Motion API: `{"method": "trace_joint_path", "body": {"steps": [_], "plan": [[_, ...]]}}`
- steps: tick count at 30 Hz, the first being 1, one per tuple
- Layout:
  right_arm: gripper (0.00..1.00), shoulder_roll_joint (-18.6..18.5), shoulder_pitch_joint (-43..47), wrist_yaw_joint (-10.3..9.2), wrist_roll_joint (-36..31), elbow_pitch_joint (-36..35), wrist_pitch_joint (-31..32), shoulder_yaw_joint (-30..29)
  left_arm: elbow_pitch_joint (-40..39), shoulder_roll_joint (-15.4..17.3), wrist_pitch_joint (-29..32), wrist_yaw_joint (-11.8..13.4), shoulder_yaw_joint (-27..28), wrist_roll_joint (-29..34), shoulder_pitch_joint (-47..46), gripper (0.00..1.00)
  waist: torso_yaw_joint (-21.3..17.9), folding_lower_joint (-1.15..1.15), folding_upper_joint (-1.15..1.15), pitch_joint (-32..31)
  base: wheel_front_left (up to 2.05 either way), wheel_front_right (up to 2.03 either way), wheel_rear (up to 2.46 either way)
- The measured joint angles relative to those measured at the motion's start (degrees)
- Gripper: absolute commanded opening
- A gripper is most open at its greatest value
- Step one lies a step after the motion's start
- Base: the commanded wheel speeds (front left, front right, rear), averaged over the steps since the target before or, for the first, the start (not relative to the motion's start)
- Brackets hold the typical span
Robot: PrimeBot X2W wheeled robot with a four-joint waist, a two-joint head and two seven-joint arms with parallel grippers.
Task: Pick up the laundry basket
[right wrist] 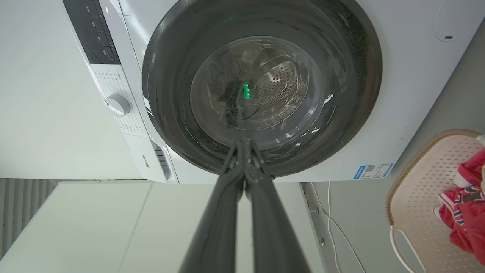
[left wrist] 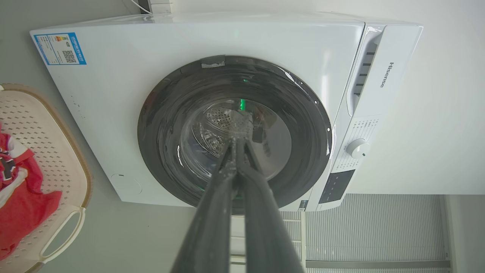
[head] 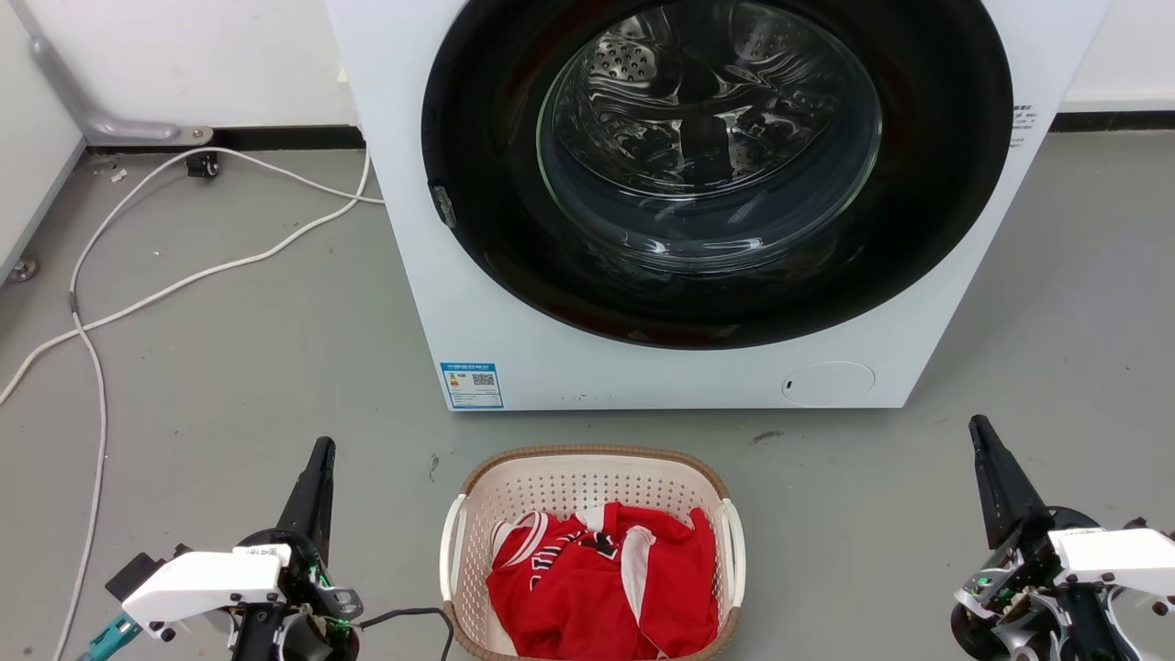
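The cream laundry basket (head: 569,482) with a brown woven-look rim and white side handles stands on the grey floor, close in front of the washer, with a red and white garment (head: 601,588) lying in it. My left gripper (head: 321,447) is shut, off to the basket's left, fingers pointing at the washer. Off to the basket's right my right gripper (head: 977,425) is shut too. Neither touches the basket. At the left edge of the left wrist view is the basket (left wrist: 45,125), and in the middle the shut left gripper (left wrist: 238,139). The right wrist view has the basket (right wrist: 420,182) at its right edge and the right gripper (right wrist: 245,142).
A white front-loading washer (head: 551,349) with a closed dark round door (head: 716,165) stands right behind the basket. White cables (head: 184,275) trail over the floor at the left, near a white wall panel (head: 27,156). A black cable (head: 404,613) lies by my left arm.
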Motion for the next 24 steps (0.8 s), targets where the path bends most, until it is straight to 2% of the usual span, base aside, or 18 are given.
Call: {"method": "trace_joint_path", "body": {"steps": [18,19,24], "plan": [[0.0,0.0,0.0,0.0,0.0,0.0,0.0,-0.01,0.0,0.0,0.0,0.0,0.0,0.0,0.0,0.0,0.0,0.0,0.0,0.0,0.0,0.0,0.0],[1.0,0.01,0.04,0.0,0.0,0.08,0.0,0.0,0.1,-0.03,-0.01,0.0,-0.02,0.0,0.04,1.0,0.0,0.0,0.0,0.0,0.0,0.0,0.0],[1.0,0.26,2.33,-0.02,0.0,2.2,-0.27,0.16,2.1,-0.34,-0.26,0.1,-0.24,0.01,2.23,1.0,0.0,0.0,0.0,0.01,0.0,0.0,0.0]]}}
